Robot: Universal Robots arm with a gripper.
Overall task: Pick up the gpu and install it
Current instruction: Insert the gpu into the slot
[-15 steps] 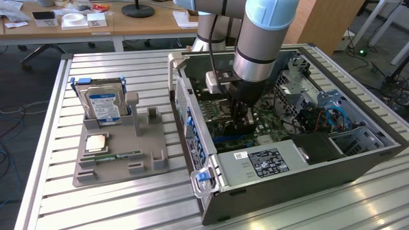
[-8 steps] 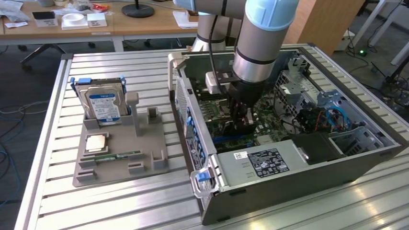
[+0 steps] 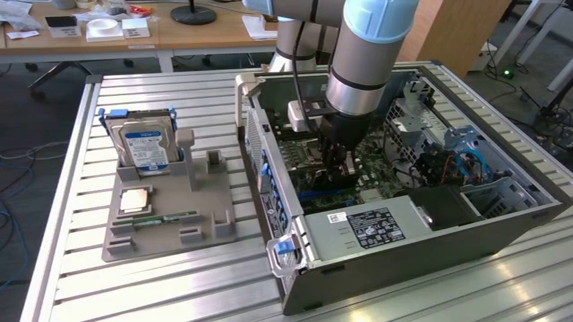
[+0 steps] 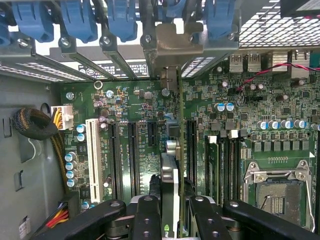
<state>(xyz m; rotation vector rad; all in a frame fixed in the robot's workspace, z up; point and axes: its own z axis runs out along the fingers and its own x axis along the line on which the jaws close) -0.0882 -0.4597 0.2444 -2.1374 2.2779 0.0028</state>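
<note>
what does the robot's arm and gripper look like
The arm is a silver-grey tube with a pale blue joint cap and a black band. A black cable runs down beside it. The gripper is black, built of bolted links.

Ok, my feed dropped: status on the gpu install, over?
Gripper shut on gpu. Gpu edge-on inside computer case, over motherboard slots. No obstruction seen.
</note>
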